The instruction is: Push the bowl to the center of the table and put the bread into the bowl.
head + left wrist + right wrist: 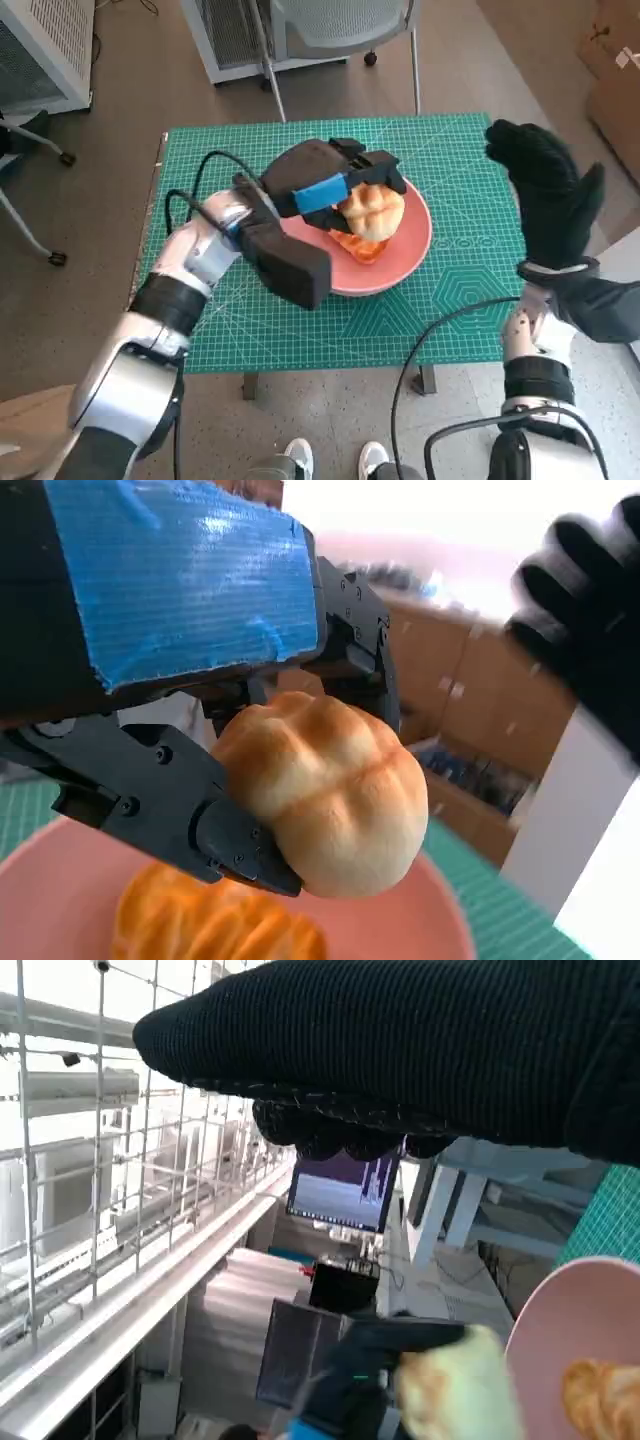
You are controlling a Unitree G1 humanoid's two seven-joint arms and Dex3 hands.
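bowl (410, 262): 1; bread: 2 (bun (375, 208), croissant (358, 247)); hands: 2; chair (330, 25): 1

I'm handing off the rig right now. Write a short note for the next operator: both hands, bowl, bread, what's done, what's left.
Left robot hand: grips a round bread roll above the pink bowl.
Right robot hand: raised beside the table's right edge, fingers apart, holds nothing.
Bowl: on the green mat, about mid-table; another bread piece already lies in it.
Done: bowl placed, one bread in.
Left: lower and release the roll into the bowl.
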